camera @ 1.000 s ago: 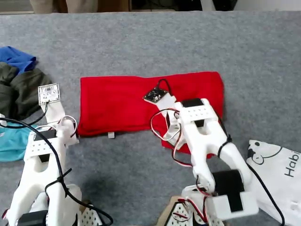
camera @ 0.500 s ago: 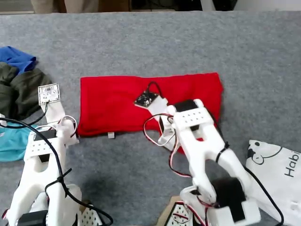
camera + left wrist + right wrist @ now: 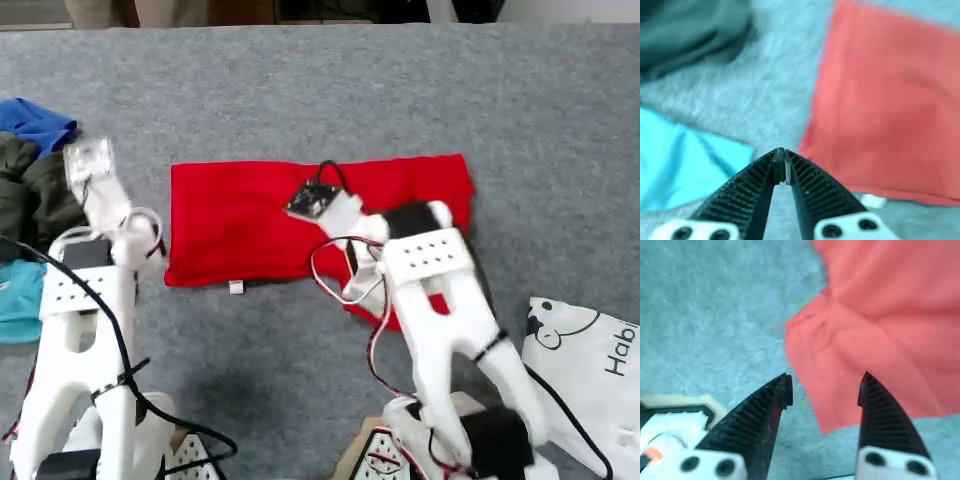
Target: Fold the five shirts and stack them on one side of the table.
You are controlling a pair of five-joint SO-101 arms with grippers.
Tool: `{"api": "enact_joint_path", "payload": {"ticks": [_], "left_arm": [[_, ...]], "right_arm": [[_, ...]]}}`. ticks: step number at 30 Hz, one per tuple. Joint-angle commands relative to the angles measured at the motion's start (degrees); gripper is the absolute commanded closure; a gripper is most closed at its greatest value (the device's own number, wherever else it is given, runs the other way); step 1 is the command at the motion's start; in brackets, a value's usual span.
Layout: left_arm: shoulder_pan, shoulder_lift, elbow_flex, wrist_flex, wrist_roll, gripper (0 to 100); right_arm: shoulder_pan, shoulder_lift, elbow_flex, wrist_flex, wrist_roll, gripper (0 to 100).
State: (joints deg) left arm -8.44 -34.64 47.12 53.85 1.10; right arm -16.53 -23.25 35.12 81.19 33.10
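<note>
Lying on grey table [image 3: 400, 90] is red shirt [image 3: 230, 215]; left jaws clenched, right jaws released

4 shirts: red [image 3: 240, 215], blue [image 3: 35, 122], dark [image 3: 25, 185], turquoise [image 3: 15, 310]; 1 white [image 3: 580, 360] bag; 2 arms [image 3: 85, 330].

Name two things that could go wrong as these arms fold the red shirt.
The right gripper stands open over a loose corner of the red shirt; it may grab one layer and undo the fold.
The left gripper, shut, sits between the red shirt and the teal shirt; it could drag the wrong one.
</note>
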Motion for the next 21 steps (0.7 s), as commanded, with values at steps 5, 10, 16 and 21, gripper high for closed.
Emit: {"api": "enact_joint_path", "payload": {"ticks": [5, 10, 16, 21], "left_arm": [[15.03, 4.0, 2.99, -9.23, 3.08, 98], [13.36, 18.51, 3.16, -13.36, 2.73, 98], [9.85, 30.46, -6.07, -5.19, 1.23, 98], [9.41, 30.73, -5.01, -4.48, -6.51, 98]], "right_arm": [[11.56, 8.57, -8.31, -9.58, 0.09, 95.8], [20.18, 26.51, -16.92, -18.64, -2.11, 95.8], [24.92, 47.43, -35.91, -21.01, -2.29, 95.8], [25.01, 61.58, -51.65, -15.3, -2.11, 95.8]]}}
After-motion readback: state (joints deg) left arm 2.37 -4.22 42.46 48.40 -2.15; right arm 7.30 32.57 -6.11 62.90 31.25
